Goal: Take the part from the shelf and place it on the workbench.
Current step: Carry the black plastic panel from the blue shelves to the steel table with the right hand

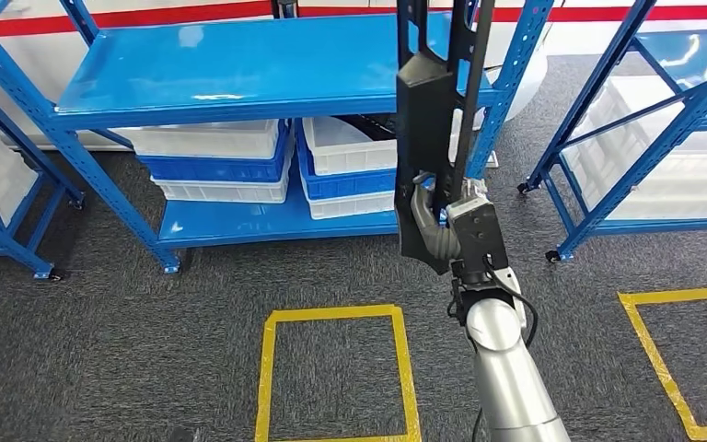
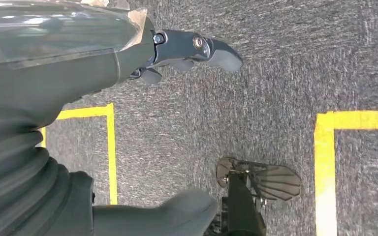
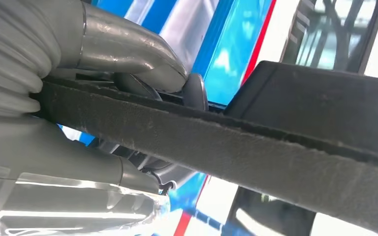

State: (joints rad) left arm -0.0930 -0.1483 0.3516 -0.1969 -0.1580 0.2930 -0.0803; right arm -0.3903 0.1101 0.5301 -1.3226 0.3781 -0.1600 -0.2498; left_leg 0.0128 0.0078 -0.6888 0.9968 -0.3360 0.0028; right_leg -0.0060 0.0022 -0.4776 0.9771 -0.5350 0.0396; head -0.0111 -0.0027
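One hand, my right hand (image 1: 456, 230), grips the long black part (image 1: 428, 138) upright; I should keep it vertical, clearing the blue shelf (image 1: 239, 69) while turning.

White and blue bins (image 1: 226, 158) stacked under the shelf top. Second blue rack (image 1: 649, 120) to the right, holding a clear crate (image 1: 672, 170). Yellow tape square (image 1: 336, 373) on grey carpet (image 1: 101, 331).
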